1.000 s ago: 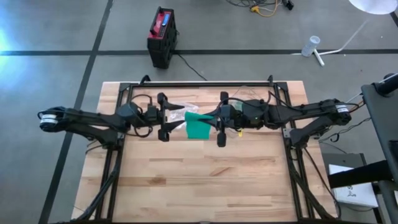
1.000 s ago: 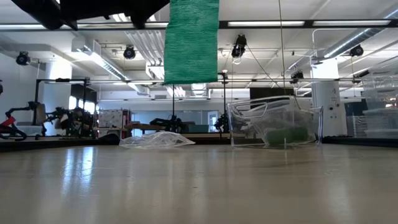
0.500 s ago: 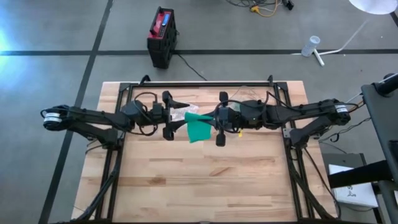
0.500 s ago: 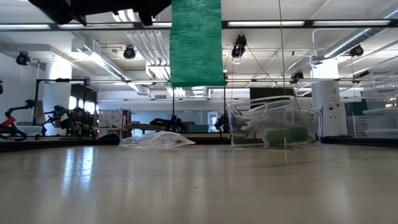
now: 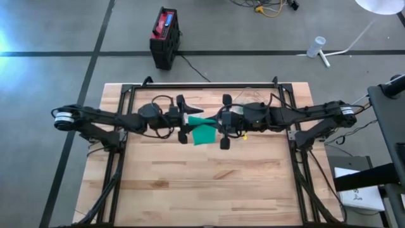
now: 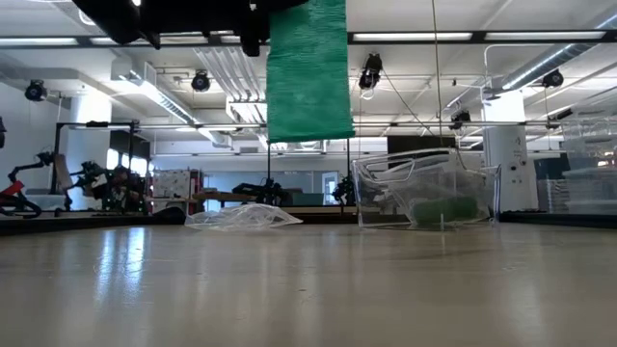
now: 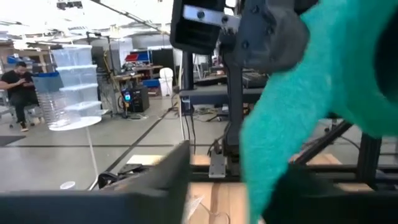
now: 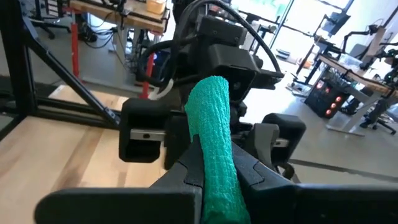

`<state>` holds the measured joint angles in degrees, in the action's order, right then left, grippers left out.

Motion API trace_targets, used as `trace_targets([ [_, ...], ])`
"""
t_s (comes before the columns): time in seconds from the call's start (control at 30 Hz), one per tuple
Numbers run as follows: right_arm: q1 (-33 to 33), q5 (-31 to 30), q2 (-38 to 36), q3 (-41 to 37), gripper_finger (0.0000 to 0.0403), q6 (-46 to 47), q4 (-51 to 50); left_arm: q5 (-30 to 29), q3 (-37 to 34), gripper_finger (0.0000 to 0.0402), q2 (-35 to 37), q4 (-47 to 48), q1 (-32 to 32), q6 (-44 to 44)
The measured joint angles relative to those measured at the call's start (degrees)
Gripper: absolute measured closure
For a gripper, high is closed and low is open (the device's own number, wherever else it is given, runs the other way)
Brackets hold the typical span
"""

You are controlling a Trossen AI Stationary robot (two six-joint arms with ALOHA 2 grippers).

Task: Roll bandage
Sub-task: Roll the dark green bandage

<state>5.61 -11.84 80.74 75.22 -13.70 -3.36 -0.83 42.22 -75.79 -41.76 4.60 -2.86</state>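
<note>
Both arms raised over back-centre of wooden table, grippers facing each other. Right gripper clamped tight on green bandage; strip hangs free above tabletop, not touching it. Left gripper up against bandage's other edge; its fingers are closing but don't grip yet. Clear plastic bin and crumpled plastic wrapper at far edge.

bandage top cut off by low view's edge.
</note>
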Motion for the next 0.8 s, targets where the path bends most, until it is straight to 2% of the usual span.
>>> trace_targets([
  [0.1, 0.0, 0.0, 0.0, 0.0, 0.0384, -0.6, 0.3, -0.1, 0.7, 0.0357, -0.5, -0.4, 0.0, 0.5],
  [0.17, 0.0, 0.0, 0.0, 0.0, 0.0384, -1.3, 0.5, -0.1, 0.5, 0.0385, -0.7, -0.2, 0.0, 1.3],
  [0.33, 0.0, 0.0, 0.0, 0.0, 0.0384, -1.0, 1.9, -0.2, -1.0, 0.0399, -1.0, -0.5, 0.0, 1.5],
  [0.8, -0.2, -0.2, -2.3, 2.4, 0.0384, -0.5, 1.8, -0.1, -6.2, 0.0401, -0.7, -6.1, -0.7, -2.1],
])
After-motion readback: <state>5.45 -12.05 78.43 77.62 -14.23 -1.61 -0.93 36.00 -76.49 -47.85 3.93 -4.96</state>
